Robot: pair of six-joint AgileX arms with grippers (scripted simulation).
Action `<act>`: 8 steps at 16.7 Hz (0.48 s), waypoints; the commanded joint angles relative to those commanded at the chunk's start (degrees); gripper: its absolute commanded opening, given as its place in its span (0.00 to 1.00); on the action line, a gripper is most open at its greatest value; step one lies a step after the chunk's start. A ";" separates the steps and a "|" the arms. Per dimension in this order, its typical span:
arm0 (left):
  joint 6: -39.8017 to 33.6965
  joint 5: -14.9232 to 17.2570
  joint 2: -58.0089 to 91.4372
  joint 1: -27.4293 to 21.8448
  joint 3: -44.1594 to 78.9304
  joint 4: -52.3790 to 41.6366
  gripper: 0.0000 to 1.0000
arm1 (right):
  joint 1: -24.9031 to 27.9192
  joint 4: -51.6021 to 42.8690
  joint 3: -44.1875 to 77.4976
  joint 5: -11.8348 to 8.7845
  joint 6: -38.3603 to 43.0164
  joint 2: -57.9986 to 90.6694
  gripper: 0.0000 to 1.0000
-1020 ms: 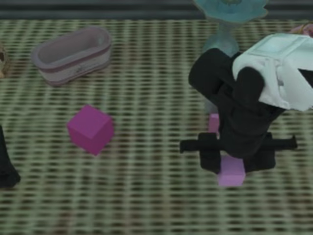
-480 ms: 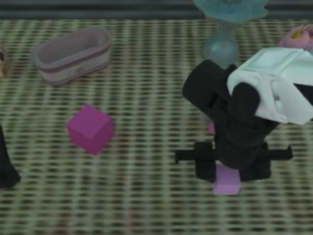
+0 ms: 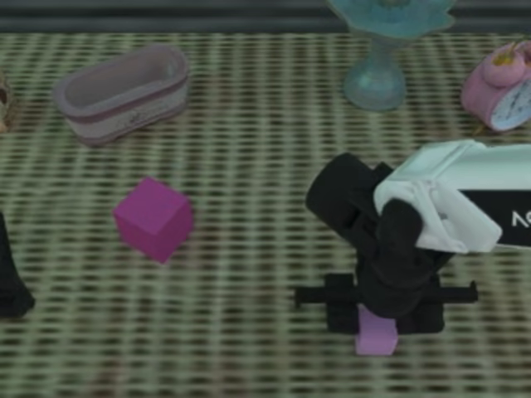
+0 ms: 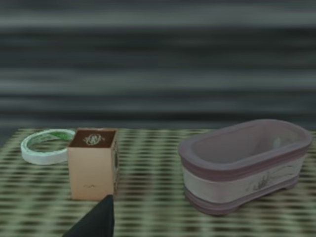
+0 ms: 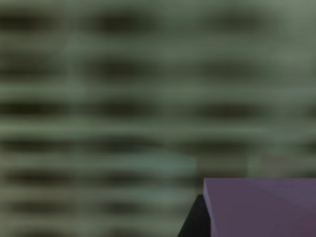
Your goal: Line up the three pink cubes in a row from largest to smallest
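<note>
The large deep magenta cube [image 3: 154,218] rests on the woven mat, left of centre. My right gripper [image 3: 378,325] is near the front of the table, right of centre, shut on the small pale lilac-pink cube [image 3: 376,337]. That cube's face [image 5: 261,207] fills a corner of the right wrist view beside a dark fingertip [image 5: 195,223]. The medium pink cube is hidden, likely under the right arm. My left gripper [image 3: 10,286] stays parked at the left edge; only one dark fingertip [image 4: 96,222] shows in its wrist view.
A pinkish oval tub [image 3: 123,89] stands at the back left, also seen as the tub [image 4: 244,165] in the left wrist view. A teal vase [image 3: 377,79] and a pink alarm clock [image 3: 498,91] stand at the back right. A brown box [image 4: 93,163] and a tape ring [image 4: 44,145] lie beyond the left gripper.
My right arm has drawn toward the table's front, carrying the small lilac-pink cube along. The medium pink cube's visible sliver has vanished under the arm. The alarm clock is now uncovered.
</note>
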 joint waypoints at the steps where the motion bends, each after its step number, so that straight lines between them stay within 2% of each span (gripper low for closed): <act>1: 0.00 0.00 0.00 0.00 0.00 0.00 1.00 | 0.00 0.00 0.00 0.00 0.00 0.00 0.00; 2: 0.00 0.00 0.00 0.00 0.00 0.00 1.00 | 0.00 0.00 0.00 0.00 0.00 0.00 0.00; 8: 0.00 0.00 0.00 0.00 0.00 0.00 1.00 | 0.00 0.00 0.00 0.00 0.00 0.00 0.45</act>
